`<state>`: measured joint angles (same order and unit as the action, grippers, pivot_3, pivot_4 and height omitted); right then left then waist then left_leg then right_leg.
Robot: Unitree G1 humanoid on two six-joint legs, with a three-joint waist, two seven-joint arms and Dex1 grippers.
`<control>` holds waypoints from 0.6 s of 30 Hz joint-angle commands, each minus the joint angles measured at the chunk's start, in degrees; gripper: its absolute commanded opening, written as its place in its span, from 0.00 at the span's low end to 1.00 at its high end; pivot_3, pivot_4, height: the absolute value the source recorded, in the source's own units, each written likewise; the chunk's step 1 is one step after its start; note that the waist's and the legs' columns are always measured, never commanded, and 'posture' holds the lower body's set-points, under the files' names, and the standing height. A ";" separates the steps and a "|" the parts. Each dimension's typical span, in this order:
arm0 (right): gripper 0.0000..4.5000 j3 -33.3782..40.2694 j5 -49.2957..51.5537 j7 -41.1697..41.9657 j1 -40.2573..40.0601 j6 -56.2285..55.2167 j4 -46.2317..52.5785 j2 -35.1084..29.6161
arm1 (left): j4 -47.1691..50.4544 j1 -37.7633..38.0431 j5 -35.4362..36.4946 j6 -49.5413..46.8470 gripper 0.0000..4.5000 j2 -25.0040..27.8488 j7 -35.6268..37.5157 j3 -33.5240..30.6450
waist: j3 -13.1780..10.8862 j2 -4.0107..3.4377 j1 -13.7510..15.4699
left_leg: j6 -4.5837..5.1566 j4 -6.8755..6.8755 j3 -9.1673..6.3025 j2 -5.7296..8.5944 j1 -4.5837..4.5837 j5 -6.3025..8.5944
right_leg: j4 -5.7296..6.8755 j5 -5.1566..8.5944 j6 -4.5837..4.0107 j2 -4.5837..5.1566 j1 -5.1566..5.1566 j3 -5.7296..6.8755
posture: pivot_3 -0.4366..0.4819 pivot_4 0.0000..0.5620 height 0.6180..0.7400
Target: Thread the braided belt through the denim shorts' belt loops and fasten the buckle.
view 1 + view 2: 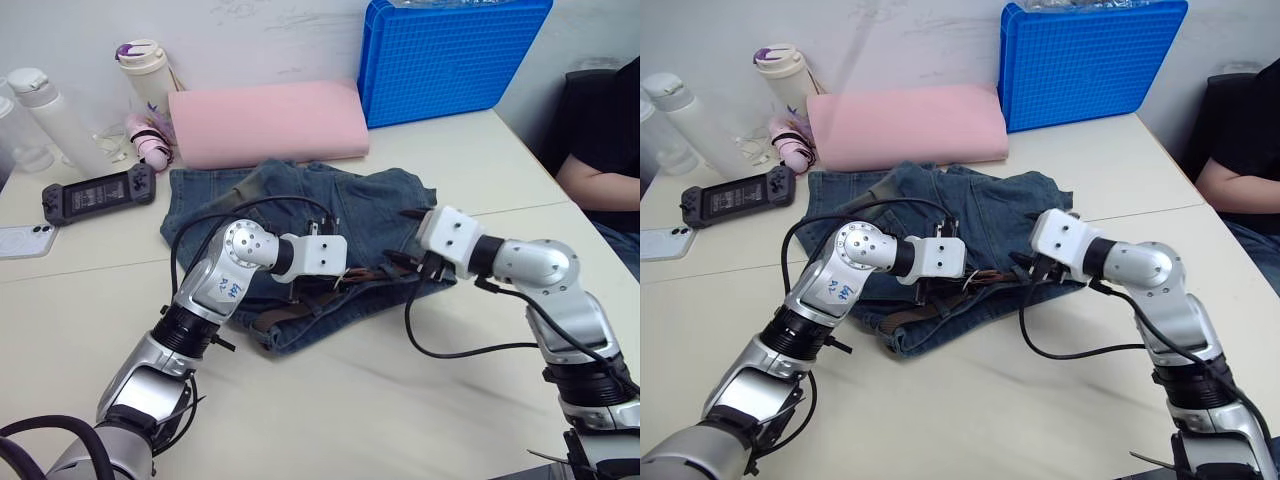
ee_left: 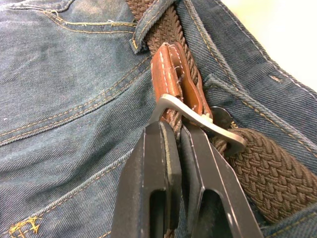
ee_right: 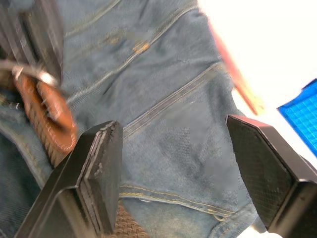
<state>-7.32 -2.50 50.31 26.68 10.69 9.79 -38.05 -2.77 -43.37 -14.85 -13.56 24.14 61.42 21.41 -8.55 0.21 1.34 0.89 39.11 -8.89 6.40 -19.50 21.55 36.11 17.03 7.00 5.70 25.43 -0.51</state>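
Between our left pincer's [image 2: 181,141] tips, we are clenching the braided belt's strap at the buckle [image 2: 198,119] on the denim shorts [image 2: 69,89]; our right pincer [image 3: 173,163] is hanging released beside it.

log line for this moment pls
left hand: shut on braided belt's strap at buckle | right hand: open over denim shorts | braided belt: through a belt loop, unfastened
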 commanded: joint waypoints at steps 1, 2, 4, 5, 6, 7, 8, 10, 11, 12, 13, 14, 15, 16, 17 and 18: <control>0.79 -2.12 -2.15 -0.87 2.06 -6.22 -2.81 0.54 | 0.43 -1.08 1.60 1.46 0.00 -0.19 0.20 0.54 | 0.00 0.00 0.02 | 0.00 0.00 0.00 0.00 0.00 0.00 | 0.00 0.00 0.00 -0.01 0.00 0.00 | 0.48 0.27 1.00; 0.79 -2.86 -2.86 -1.12 2.50 -7.68 -3.92 0.70 | 0.21 -1.23 1.64 1.66 0.00 -0.22 0.18 0.51 | 0.00 0.00 0.02 | 0.00 0.01 0.00 0.00 0.00 0.00 | 0.00 0.00 0.00 -0.01 0.00 0.00 | 0.48 0.27 1.00; 0.79 -4.20 -4.12 -1.76 3.27 -10.31 -5.80 1.15 | -0.10 -1.47 1.63 2.13 0.00 -0.31 0.13 0.56 | 0.00 0.00 0.05 | 0.00 0.02 0.00 0.02 0.00 0.00 | 0.01 0.00 0.01 -0.03 0.00 0.00 | 0.48 0.27 1.00; 0.79 -4.70 -4.68 -2.11 3.64 -11.32 -6.45 1.39 | -0.16 -1.58 1.64 2.33 0.00 -0.42 0.12 0.61 | 0.00 0.00 0.06 | 0.00 0.02 0.00 0.02 0.00 0.00 | 0.00 0.00 0.01 -0.03 0.00 0.01 | 0.48 0.27 1.00; 0.79 -5.06 -4.95 -2.29 3.92 -12.07 -6.86 1.68 | -0.18 -1.65 1.73 2.48 0.00 -0.59 0.11 0.63 | 0.00 0.00 0.03 | 0.00 0.02 0.00 0.02 0.00 0.00 | 0.01 0.00 0.01 -0.03 0.00 0.01 | 0.48 0.27 1.00; 0.79 -5.32 -5.06 -2.36 4.12 -12.54 -7.06 1.97 | -0.18 -1.70 1.85 2.56 0.00 -0.75 0.12 0.63 | 0.00 0.00 0.05 | 0.00 0.02 0.00 0.01 0.00 0.00 | 0.00 0.00 0.01 -0.05 0.00 0.01 | 0.48 0.27 1.00; 0.79 -5.48 -5.15 -2.37 4.20 -12.77 -6.99 2.15 | -0.20 -1.75 1.92 2.62 0.00 -0.91 0.15 0.67 | 0.00 0.00 0.06 | 0.00 0.02 -0.01 0.01 0.00 0.00 | 0.00 0.00 0.01 -0.05 0.00 0.02 | 0.48 0.27 1.00; 0.79 -5.70 -5.55 -2.19 4.11 -13.09 -6.75 1.96 | -0.33 -1.81 1.91 2.73 0.00 -1.04 0.18 0.73 | 0.00 0.00 0.06 | 0.00 0.02 -0.01 0.01 0.00 0.00 | 0.00 0.00 0.01 -0.05 0.00 0.02 | 0.48 0.27 1.00; 0.79 -5.70 -5.82 -1.85 3.70 -13.11 -6.47 1.45 | -0.55 -1.92 1.89 2.79 0.00 -1.04 0.17 0.72 | 0.00 0.00 0.06 | 0.00 0.02 -0.01 0.02 0.00 0.00 | 0.00 0.00 0.01 -0.05 0.00 0.02 | 0.48 0.27 1.00; 0.79 -5.69 -6.07 -1.53 3.32 -13.08 -6.26 0.95 | -0.75 -2.02 1.86 2.79 0.00 -1.01 0.13 0.69 | 0.00 0.00 0.07 | 0.00 0.02 -0.01 0.02 0.00 0.00 | -0.01 0.00 0.01 -0.06 0.00 0.02 | 0.48 0.27 1.00; 0.79 -5.47 -6.10 -1.06 2.78 -12.90 -6.04 0.26 | -1.03 -2.15 1.78 2.81 0.00 -0.89 0.00 0.55 | 0.00 0.00 0.11 | 0.00 0.02 -0.01 0.03 -0.01 0.00 | -0.01 0.00 0.01 -0.06 0.00 0.02 | 0.48 0.27 1.00; 0.79 -5.29 -6.09 -0.75 2.45 -12.77 -5.93 -0.18 | -1.25 -2.27 1.74 2.82 0.00 -0.80 -0.09 0.46 | 0.00 0.00 0.12 | 0.00 0.02 -0.01 0.04 -0.01 0.00 | 0.00 0.00 0.01 -0.07 0.00 0.03 | 0.48 0.27 1.00; 0.79 -4.98 -5.93 -0.57 2.21 -12.48 -5.79 -0.61 | -1.40 -2.30 1.67 2.79 0.00 -0.67 -0.22 0.38 | 0.00 0.00 0.11 | 0.00 0.03 -0.01 0.03 -0.01 0.00 | 0.00 0.00 0.01 -0.07 0.00 0.03 | 0.48 0.27 1.00; 0.79 -4.57 -5.78 -0.06 2.18 -12.13 -5.68 -1.50 | -1.45 -2.27 1.49 2.55 0.00 -0.48 -0.44 0.30 | 0.00 0.00 0.07 | 0.00 0.02 -0.01 0.04 -0.01 0.00 | 0.00 0.00 0.01 -0.07 0.00 0.03 | 0.48 0.27 1.00; 0.79 -4.32 -5.69 0.27 2.21 -11.91 -5.61 -2.11 | -1.47 -2.24 1.38 2.37 0.00 -0.36 -0.59 0.26 | 0.00 0.00 0.03 | 0.00 0.03 -0.01 0.03 0.00 0.00 | 0.00 0.00 0.01 -0.06 0.00 0.02 | 0.48 0.27 1.00; 0.79 -4.07 -5.52 0.61 2.23 -11.67 -5.56 -2.68 | -1.41 -2.18 1.33 2.05 0.00 -0.34 -0.78 0.21 | 0.00 0.00 0.01 | 0.00 0.02 0.00 0.03 -0.01 0.00 | 0.00 0.00 0.01 -0.06 0.00 0.02 | 0.48 0.27 1.00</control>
<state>-13.11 -8.51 50.32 28.54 -1.04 2.16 -39.83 -5.13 -44.50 -14.31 -11.48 23.68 61.19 21.97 -8.55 0.21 1.35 0.89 39.13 -8.89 6.41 -19.50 21.55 36.12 17.03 7.01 5.65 25.43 -0.50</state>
